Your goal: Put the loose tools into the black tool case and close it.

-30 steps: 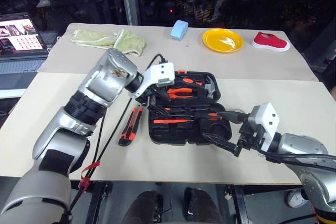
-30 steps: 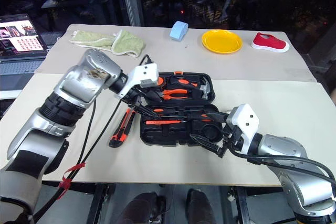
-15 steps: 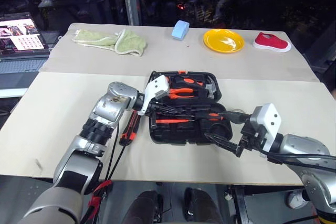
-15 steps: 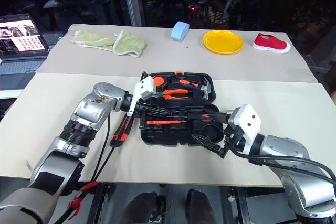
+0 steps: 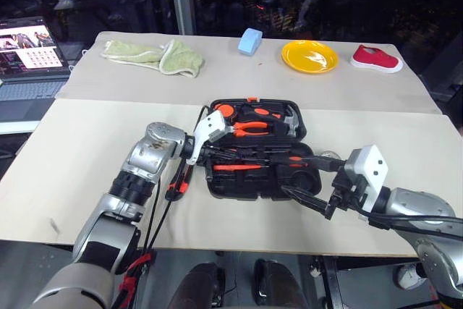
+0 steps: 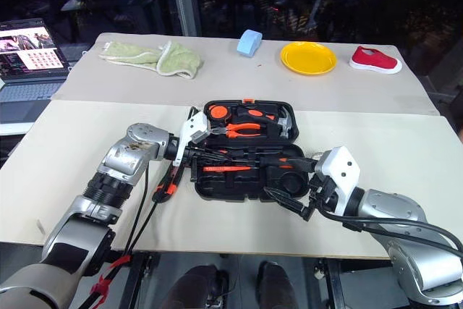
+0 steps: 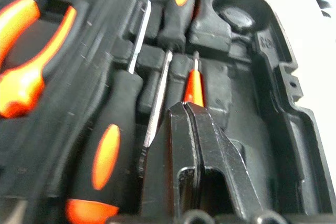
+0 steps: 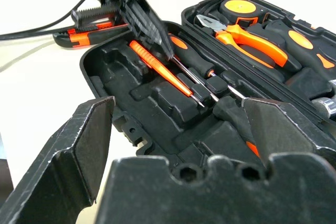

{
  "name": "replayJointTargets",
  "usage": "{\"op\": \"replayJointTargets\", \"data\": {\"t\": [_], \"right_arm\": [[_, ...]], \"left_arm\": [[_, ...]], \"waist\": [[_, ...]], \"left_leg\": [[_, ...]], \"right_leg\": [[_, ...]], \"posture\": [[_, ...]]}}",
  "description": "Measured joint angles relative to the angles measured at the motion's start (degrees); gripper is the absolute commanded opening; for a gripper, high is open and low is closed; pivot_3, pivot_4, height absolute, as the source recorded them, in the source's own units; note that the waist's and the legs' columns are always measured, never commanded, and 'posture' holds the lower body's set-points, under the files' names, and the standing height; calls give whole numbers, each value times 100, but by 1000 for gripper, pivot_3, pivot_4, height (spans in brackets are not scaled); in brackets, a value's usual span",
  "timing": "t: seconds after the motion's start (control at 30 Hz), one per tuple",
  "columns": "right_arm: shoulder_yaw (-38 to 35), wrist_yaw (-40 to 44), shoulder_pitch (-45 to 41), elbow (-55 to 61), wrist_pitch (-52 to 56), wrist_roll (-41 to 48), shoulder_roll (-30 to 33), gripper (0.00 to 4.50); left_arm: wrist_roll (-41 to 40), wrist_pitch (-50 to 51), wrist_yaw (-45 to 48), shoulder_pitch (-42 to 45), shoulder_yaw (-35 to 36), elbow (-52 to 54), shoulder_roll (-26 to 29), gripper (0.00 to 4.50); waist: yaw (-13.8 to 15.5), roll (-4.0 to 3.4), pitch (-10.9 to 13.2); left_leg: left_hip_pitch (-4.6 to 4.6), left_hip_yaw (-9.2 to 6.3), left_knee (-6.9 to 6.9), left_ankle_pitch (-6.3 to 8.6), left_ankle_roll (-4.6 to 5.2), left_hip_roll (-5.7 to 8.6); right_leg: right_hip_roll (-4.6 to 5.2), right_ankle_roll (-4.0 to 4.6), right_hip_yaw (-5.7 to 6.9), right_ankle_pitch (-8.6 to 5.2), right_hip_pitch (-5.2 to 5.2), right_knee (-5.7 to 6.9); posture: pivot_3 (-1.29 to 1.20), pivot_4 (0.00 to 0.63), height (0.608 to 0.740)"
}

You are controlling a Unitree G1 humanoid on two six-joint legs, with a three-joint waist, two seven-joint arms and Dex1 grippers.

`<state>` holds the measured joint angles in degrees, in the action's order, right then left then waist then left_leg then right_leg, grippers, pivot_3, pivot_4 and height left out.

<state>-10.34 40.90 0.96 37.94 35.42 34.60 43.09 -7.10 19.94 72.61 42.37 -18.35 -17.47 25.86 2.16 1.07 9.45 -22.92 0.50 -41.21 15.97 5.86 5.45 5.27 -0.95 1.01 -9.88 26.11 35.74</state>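
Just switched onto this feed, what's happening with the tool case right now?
The black tool case lies open on the table. The left gripper, shut, is down over the small orange tester pen, which lies in the case beside the two screwdrivers. The right gripper hangs open at the case's near right corner, holding nothing. The utility knife lies on the table left of the case, so packing isn't finished.

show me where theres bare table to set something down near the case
Bare table lies left of the utility knife, also between the black tool case and the yellow plate. Crowded: the case's front, where the left gripper and right gripper sit.
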Motion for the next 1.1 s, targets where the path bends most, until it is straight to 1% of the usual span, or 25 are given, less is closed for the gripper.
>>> {"op": "replayJointTargets", "data": {"t": [0.07, 0.33, 0.4, 0.47, 0.57, 0.63, 0.9, 1.1], "right_arm": [[-4, -5, 2, -2, 7, 15, 0, 4500], [-4, -37, -46, -4, 12, 41, 0, 4500], [-3, -38, -45, -4, 11, 41, 0, 4500], [0, -37, -45, -7, 12, 40, 0, 4500], [4, -33, -46, -27, 12, 39, 0, 4500], [14, -24, -61, -29, 11, 39, 0, 4500], [15, -14, -128, -46, 12, 45, 0, 4500], [14, -36, -127, -46, 18, 49, -1, 4500]], "left_arm": [[87, -206, 12, -87, -107, 31, 81, 13], [219, -583, -41, -120, -149, -40, 116, 13], [108, -456, 0, -120, -74, -72, 116, 13], [-252, -163, 178, -133, 146, -65, 115, 13], [-761, 255, 357, -74, 521, 98, 117, 13], [-835, 294, 316, 27, 624, 99, 104, 13], [-646, -21, 214, 8, 503, 24, -43, 13], [-404, -456, 219, -81, 335, -253, -84, 13]], "waist": [[-5, -1, -2], [-9, 0, -13], [-13, 0, -13], [-21, 1, -12], [-21, 1, -12], [2, 1, -12], [3, 1, -12], [3, 1, -12]], "left_leg": [[5, 4, 4, 16, -28, 0], [15, 6, 5, 15, -24, 0], [14, 6, 4, 13, -21, 0], [6, 7, 4, -3, 7, 0], [3, 6, 4, -5, 11, 0], [3, 6, 4, -4, 12, 0], [3, 8, 11, -3, 9, 0], [2, 8, 12, -2, 9, 0]], "right_leg": [[0, 0, -6, 0, -2, 0], [0, 0, -8, 0, -11, 1], [-1, 0, -7, 0, -9, 2], [-2, 0, -7, 0, 0, 4], [-2, 0, -5, 0, 5, 4], [-2, 0, -3, 0, 2, 1], [-2, 0, -6, 0, 3, -3], [-1, 0, -7, 0, 3, -5]], "posture": [[0, 150, 732], [0, 150, 732], [0, 150, 732], [0, 150, 732], [0, 150, 732], [0, 150, 732], [0, 150, 732], [0, 150, 732]]}}
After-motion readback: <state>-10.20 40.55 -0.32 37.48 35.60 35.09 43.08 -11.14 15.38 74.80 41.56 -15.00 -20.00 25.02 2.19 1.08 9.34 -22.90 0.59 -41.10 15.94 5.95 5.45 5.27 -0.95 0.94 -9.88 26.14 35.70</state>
